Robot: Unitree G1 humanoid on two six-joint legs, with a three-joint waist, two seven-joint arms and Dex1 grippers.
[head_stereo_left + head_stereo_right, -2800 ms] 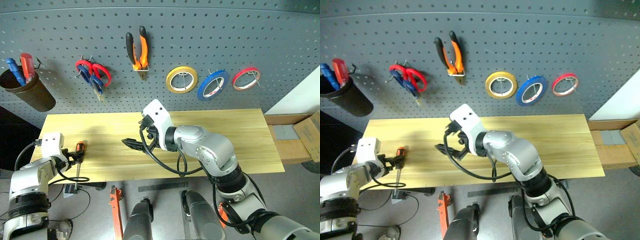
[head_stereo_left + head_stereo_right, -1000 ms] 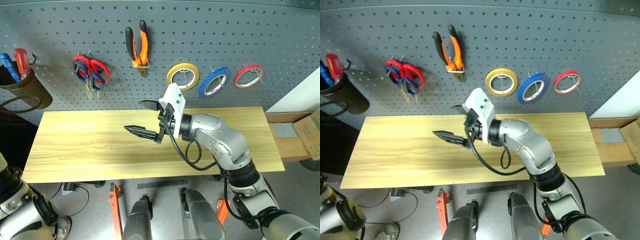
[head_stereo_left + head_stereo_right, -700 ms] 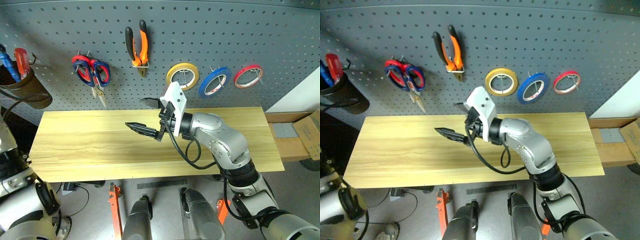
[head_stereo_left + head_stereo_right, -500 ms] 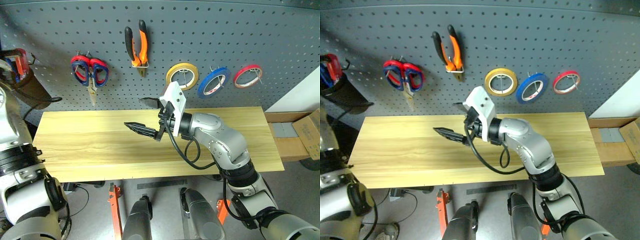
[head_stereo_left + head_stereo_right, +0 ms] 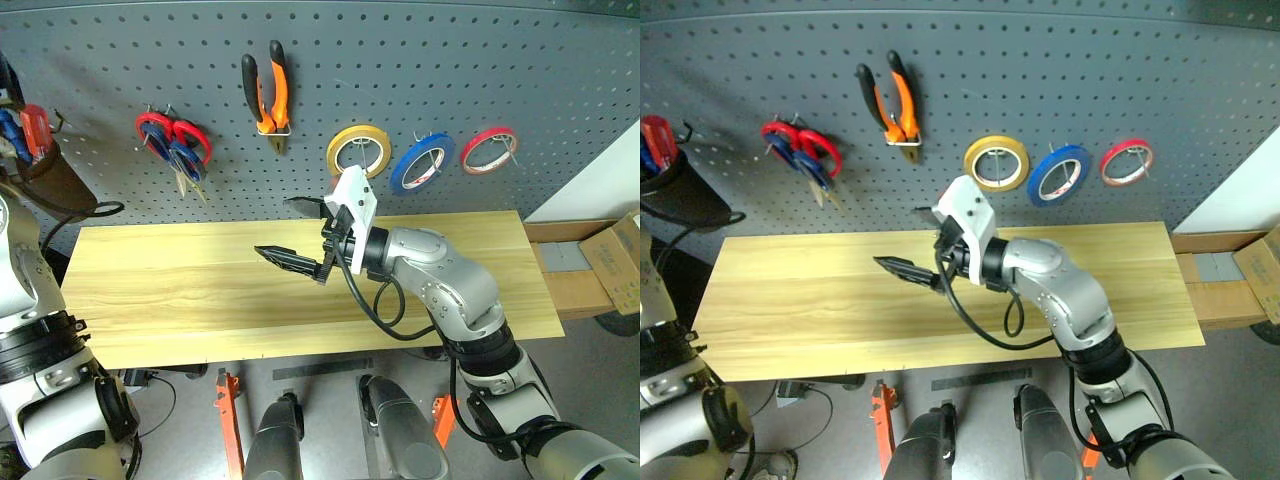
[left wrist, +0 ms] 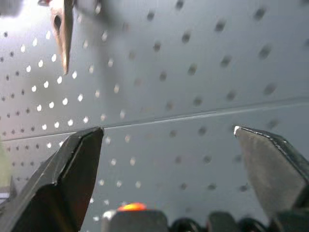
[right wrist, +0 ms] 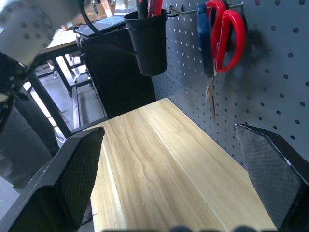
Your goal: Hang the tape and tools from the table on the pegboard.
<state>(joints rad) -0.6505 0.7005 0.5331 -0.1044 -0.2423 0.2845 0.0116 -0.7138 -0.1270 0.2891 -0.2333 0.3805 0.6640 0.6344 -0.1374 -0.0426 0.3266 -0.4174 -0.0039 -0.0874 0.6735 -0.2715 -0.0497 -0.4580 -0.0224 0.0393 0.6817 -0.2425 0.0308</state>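
On the pegboard (image 5: 450, 60) hang the orange-and-black pliers (image 5: 268, 90), the blue-handled scissors (image 5: 182, 160) on one hook with a red-handled pair (image 5: 152, 128), and the blue tape (image 5: 403, 180). The table (image 5: 180, 290) has nothing lying on it. My right gripper (image 5: 276, 226) hovers open over the table's middle, pointing left, nothing between its fingers. The right wrist view shows both scissors (image 7: 212, 43) and the table (image 7: 159, 159). My left gripper (image 6: 167, 130) is open close to the pegboard (image 6: 193, 77), below a scissors tip (image 6: 63, 34). A small orange spot (image 6: 131, 207) shows low between its fingers; I cannot tell what it is.
A black cup (image 5: 55, 180) holding red and blue handles hangs at the pegboard's far left. A yellow tape roll (image 5: 338, 160) and a red one (image 5: 470, 158) flank the blue tape. Cardboard boxes (image 5: 615, 260) sit beyond the table's right end.
The left arm has lifted the screwdriver off the table's left end and risen beside the black cup. The hanging scissors have been swinging. The right gripper has kept still over the last second.
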